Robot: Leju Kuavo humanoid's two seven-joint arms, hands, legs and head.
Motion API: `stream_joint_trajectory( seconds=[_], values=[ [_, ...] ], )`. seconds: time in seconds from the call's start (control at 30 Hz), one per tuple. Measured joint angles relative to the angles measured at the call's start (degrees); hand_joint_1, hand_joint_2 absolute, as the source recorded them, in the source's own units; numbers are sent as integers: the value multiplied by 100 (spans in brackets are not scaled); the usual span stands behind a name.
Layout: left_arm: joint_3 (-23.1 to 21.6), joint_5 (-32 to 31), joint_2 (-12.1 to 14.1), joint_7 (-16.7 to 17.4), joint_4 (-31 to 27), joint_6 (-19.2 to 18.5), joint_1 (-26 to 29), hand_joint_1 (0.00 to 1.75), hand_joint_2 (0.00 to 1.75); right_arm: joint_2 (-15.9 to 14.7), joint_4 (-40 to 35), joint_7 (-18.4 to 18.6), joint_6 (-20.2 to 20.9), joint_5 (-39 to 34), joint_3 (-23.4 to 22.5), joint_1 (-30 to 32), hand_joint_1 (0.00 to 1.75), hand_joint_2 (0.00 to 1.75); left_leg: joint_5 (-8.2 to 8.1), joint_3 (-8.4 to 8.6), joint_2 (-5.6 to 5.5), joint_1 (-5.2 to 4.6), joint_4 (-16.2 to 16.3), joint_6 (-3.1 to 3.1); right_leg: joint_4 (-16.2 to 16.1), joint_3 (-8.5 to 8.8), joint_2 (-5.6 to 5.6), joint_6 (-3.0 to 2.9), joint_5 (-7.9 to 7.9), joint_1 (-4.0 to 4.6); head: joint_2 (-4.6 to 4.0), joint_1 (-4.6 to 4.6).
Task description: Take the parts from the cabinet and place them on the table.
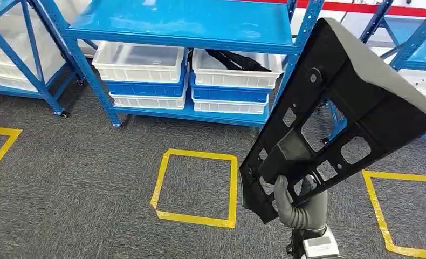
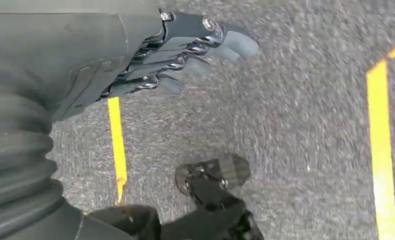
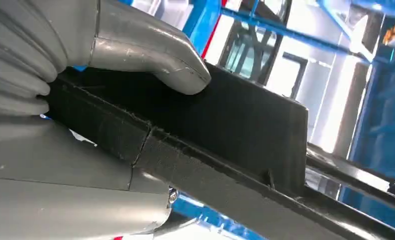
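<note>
A large black plastic part (image 1: pixel 335 113) with cut-out holes and a grey outer face is held up in front of me, slanting from lower middle to upper right. My right hand (image 1: pixel 294 202) grips its lower end, the thumb (image 3: pixel 150 55) pressed on the part's black rib (image 3: pixel 225 125). My left hand (image 2: pixel 185 50) hangs over the grey carpet with its fingers extended and nothing in it. More black parts (image 1: pixel 238 59) lie in a white bin (image 1: pixel 235 73) on the blue cabinet's lower shelf.
The blue shelving cabinet (image 1: pixel 184 24) stands ahead with stacked white and blue bins (image 1: pixel 141 75). Yellow tape squares (image 1: pixel 197 186) mark the grey carpet. Another blue rack (image 1: pixel 22 48) is at the left and one at the right (image 1: pixel 416 48).
</note>
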Motion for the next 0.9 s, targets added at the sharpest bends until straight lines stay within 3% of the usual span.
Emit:
stream_joint_trajectory(
  seconds=[0.03, 0.07, 0.13, 0.17, 0.2, 0.27, 0.3, 0.33, 0.37, 0.47, 0.5, 0.53, 0.57, 0.6, 0.63, 0.67, 0.7, 0.73, 0.8, 0.83, 0.87, 0.9],
  values=[
    [0, 0, 2, 2, 0, 2, 2, 0, 175, -4, 0, 0, 0, 4, 0, 5, 175, 175, 11, -13, -38, -7, 0, 21, 148, -43, 135, -15, -107, 2, 0, 16],
    [0, 0, 4, 2, 0, 2, -3, 0, 175, -7, 0, -4, 0, 17, 0, 7, 175, 175, 27, -28, -89, -7, 1, 69, 509, -208, 238, -58, -296, 0, 0, 22],
    [-2, -9, 4, 2, 0, 0, -8, 0, 175, -22, 0, -2, 0, 39, 0, 29, 175, 175, 45, -72, -217, -21, 2, 96, 1457, -664, 319, -115, -666, 4, 0, 31],
    [0, -15, 2, 2, 0, 0, 1, 0, 175, -28, 2, -2, 0, 50, 0, 48, 175, 175, 54, -86, -290, -30, 3, 108, 1783, -827, 334, -102, -743, 4, 0, 29],
    [0, -20, 2, 2, 0, -2, 11, 0, 175, -33, 4, -2, 4, 54, 0, 61, 175, 175, 60, -92, -357, -32, 4, 110, 1793, -838, 338, -78, -712, 4, 0, 26],
    [0, -57, -3, 2, 0, -2, 29, 0, 175, -35, 4, -2, 22, 76, 0, 66, 175, 175, 79, -91, -511, -31, 4, 95, 1081, -484, 378, 5, -390, 4, 0, 31],
    [0, -61, -7, 2, 0, -2, 28, 0, 175, -44, 2, -2, 31, 85, 0, 64, 175, 175, 92, -90, -599, -29, 4, 80, 470, -170, 491, 30, -170, 3, 0, 33],
    [-2, -66, -16, 2, 0, -9, 26, 0, 175, -48, 2, -4, 39, 85, 0, 62, 175, 175, 106, -100, -660, -11, 4, 58, 14, 59, 788, 7, -63, -4, 0, 35],
    [0, -68, -22, 4, -2, -13, 23, 0, 175, -48, 2, -9, 46, 85, 4, 73, 175, 175, 109, -116, -723, -67, 26, 32, -34, 69, 772, -32, -53, 22, 0, 26],
    [-2, -77, -24, 13, 0, -20, 57, 0, 175, -55, 2, -17, 67, 105, 15, 62, 175, 175, 175, -158, -864, -21, -13, -74, -10, 99, 601, -88, -22, 61, 0, 26],
    [-2, -76, -5, 13, -2, -28, 64, 0, 175, -52, 0, -17, 74, 105, 15, 56, 175, 175, 158, -176, -844, -30, 19, -91, -81, 119, 507, -149, 22, -33, 0, 24],
    [-2, -79, -5, 13, 0, -53, 69, 0, 175, -52, 2, -17, 85, 107, 24, 42, 175, 175, 86, -211, -526, -60, 108, -105, -91, 139, 448, -164, 30, -27, 0, 22],
    [-2, -94, -5, 2, 0, -81, 58, 0, 175, -50, 0, -22, 92, 122, 33, 43, 175, 175, -127, -335, -258, -68, 401, -134, -91, 144, 381, -183, 18, -20, 0, -29],
    [-6, -94, -5, -13, 0, -145, 35, 0, 175, -52, 2, -24, 103, 131, 37, 56, 175, 175, -350, -524, -150, -44, 808, -160, -91, 153, 305, -201, 7, -8, 0, -31],
    [-6, -94, 0, -15, 0, -212, 27, 0, 175, -55, 2, -24, 107, 142, 39, 63, 175, 175, -567, -750, -114, -22, 1294, -184, -91, 157, 210, -213, -2, 4, 0, -26],
    [-11, -98, 0, 32, 0, -275, 28, 0, 175, -52, 4, -24, 124, 144, 52, 62, 175, 175, -683, -936, -93, 2, 1681, -215, -89, 157, 115, -218, -6, 4, 0, -35],
    [-13, -105, 0, 137, 0, -332, 33, 0, 175, -52, 7, -24, 144, 144, 65, 59, 175, 175, -660, -972, -74, 26, 1766, -235, -89, 165, 41, -218, -9, 4, 0, -30],
    [-13, -105, 4, 220, 0, -391, 42, 0, 175, -52, 9, -26, 168, 144, 72, 53, 175, 175, -548, -903, -52, 48, 1638, -255, -88, 170, -18, -219, -13, 0, 0, -33],
    [-13, -109, 39, 339, 0, -472, 60, 0, 175, -52, 22, -26, 184, 146, 94, 30, 175, 175, -90, -414, 71, 94, 750, -279, -84, 212, -158, -205, -44, -11, 0, -30],
    [-13, -113, 50, 361, 0, -481, 58, 0, 175, -52, 22, -26, 186, 146, 109, 23, 175, 175, 77, -114, 363, 96, 230, -284, -71, 243, -214, -161, -74, -9, 0, -37],
    [-13, -114, 41, 369, 2, -487, 37, 0, 175, -52, 22, -33, 186, 146, 111, 24, 175, 175, -1, -69, 479, -1, 106, -276, -38, 209, -281, -107, -113, 74, 0, -57],
    [-13, -114, 46, 374, 2, -490, 29, 0, 175, -52, 22, -35, 190, 146, 116, 16, 175, 175, 16, -102, 369, 17, 100, -206, -44, 234, -332, -93, -121, 75, 0, -26]
  ],
)
